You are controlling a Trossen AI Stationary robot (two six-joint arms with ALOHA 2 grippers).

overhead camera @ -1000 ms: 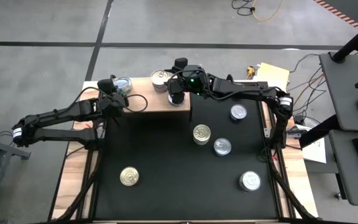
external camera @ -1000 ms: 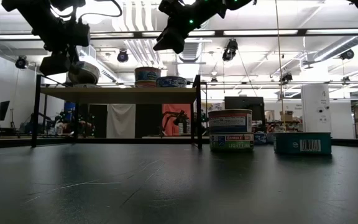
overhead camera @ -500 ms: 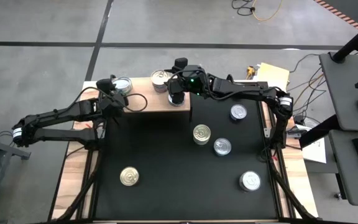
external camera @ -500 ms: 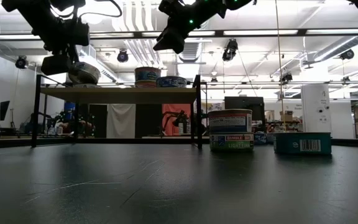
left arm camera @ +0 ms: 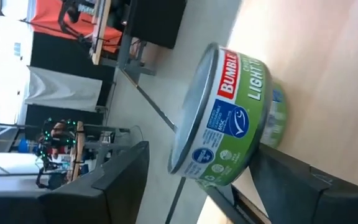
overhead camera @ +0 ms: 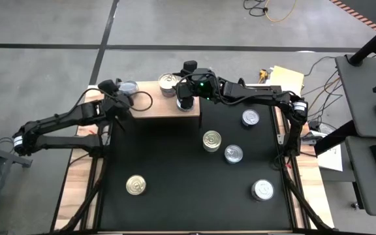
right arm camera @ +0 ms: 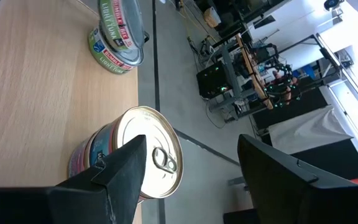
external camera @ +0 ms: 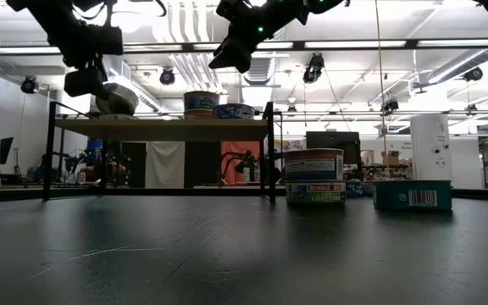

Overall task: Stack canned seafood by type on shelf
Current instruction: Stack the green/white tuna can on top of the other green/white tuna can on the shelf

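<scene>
The shelf is a light wooden stand at the table's far edge. A silver-topped can with a blue-green label sits tilted on its left end. My left gripper is open around it, and one finger stands clear of the lid. A gold-topped can stands on the shelf's right half. My right gripper hangs open above that half, and its fingers touch nothing. Several more cans stand on the black table. My left gripper touches the can only with one finger. The can's bottom edge seems to lean on that finger, while its opposite edge rests on another can on the shelf. The fingers come nearly level from the table's left side. The other finger stands apart from the lid.
On the table stand a gold-topped stack, silver-topped cans and a gold-topped can. A further can stands on the shelf below my right gripper. A teal box-like tin shows at the right in the low view.
My left gripper has rolled a little about its own pointing line beside the can on the shelf's left end. The can stays tilted in the same place.
</scene>
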